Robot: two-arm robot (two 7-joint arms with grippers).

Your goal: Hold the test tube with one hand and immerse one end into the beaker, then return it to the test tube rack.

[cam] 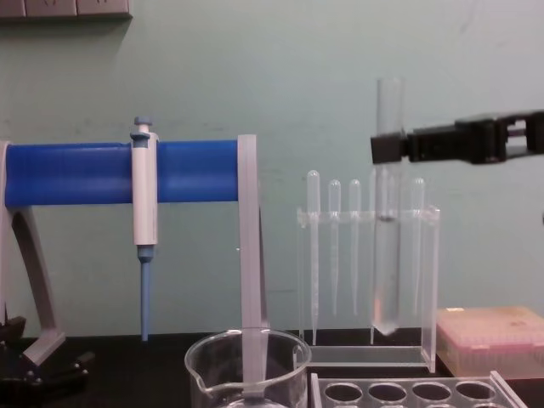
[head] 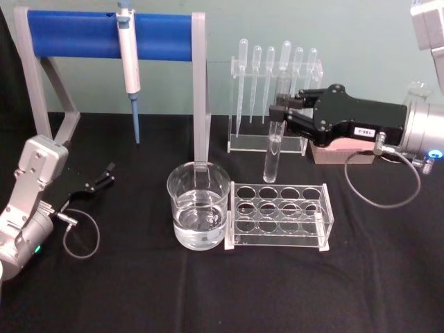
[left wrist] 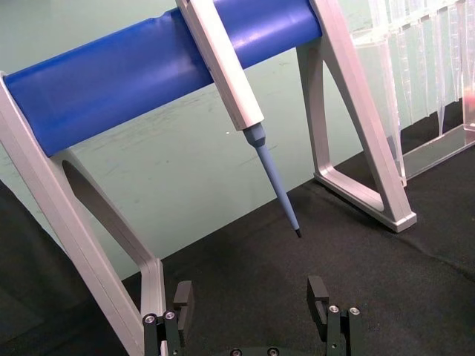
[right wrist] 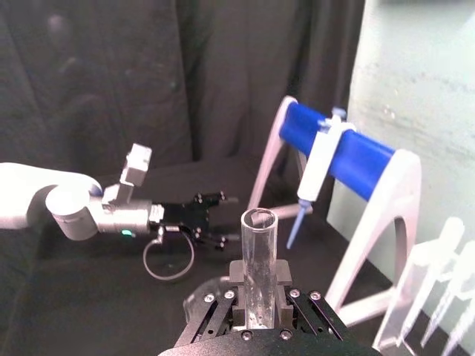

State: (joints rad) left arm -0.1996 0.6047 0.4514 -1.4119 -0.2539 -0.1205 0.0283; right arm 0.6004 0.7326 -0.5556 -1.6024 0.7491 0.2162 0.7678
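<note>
Test tube (head: pixel 272 149) upright, clamped below rim in right gripper (head: pixel 276 112), hanging beneath.

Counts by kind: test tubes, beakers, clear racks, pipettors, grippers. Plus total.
Test tube: 1, in right gripper
Beaker: 1
Clear racks: 2, tube rack and dropper rack
Pipettor: 1, on blue stand
Grippers: 2, left gripper idle at left
Total: 7

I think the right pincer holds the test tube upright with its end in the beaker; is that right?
Not quite: the right pincer holds the test tube upright, but its end hangs clear of the beaker, as the chest view shows.
</note>
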